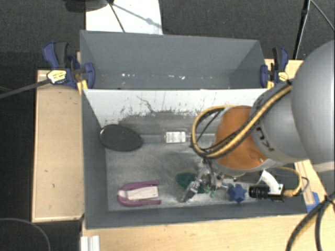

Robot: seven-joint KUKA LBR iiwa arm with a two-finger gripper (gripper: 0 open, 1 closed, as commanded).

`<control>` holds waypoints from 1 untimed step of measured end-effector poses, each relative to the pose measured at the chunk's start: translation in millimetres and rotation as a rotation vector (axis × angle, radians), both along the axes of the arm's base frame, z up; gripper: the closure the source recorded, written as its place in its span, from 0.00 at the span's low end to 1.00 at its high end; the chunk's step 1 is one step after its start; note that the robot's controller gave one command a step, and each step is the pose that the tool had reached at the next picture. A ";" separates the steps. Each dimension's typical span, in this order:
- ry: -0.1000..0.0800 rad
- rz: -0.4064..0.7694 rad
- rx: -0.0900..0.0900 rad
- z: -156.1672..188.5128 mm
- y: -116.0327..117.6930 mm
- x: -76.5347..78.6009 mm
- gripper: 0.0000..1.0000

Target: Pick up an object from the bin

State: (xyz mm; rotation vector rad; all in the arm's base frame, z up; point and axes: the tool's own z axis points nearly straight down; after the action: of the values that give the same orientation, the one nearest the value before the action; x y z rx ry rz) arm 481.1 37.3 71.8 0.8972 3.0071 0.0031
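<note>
Your pincer [200,186] is working low in the grey metal bin [97,161], close to the near wall and somewhat right of the middle. You cannot tell whether it is standing wide or narrow, because the orange wrist cover [235,145] and its looped cables are crowding over it.

Just left of it, perhaps touching it, a small dark teal-green rounded lump [183,180] is lying on the floor. I am treating that as the thing to pick, though nothing is showing as gripped yet.

I am judging the lump to be light and fairly stiff, probably plastic or rubber. Its smooth, rounded skin is likely to be slippery. You are best taking it across its narrowest width and low down, so it is not squirting out sideways. Part of it is hiding under the pincer, so its full shape is uncertain.

Just right of the pincer a small blue knobbly star-shaped piece [236,193] is lying, near enough to be getting nudged. Beyond that, a black-and-white cylindrical fitting on your arm is showing toward the near right corner.

Well to the left along the near wall a purple-and-white oblong piece [138,193] is lying apart from everything. Farther back, a small silvery rectangular block [176,137] and a dark grey oval disc [121,138] are sitting well clear.
</note>
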 end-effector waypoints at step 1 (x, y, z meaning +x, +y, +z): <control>0.001 -0.300 0.002 0.2 10.0 7.4 0.00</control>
State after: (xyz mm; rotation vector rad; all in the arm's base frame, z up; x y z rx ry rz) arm 488.5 47.3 72.0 1.3365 2.8407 0.0042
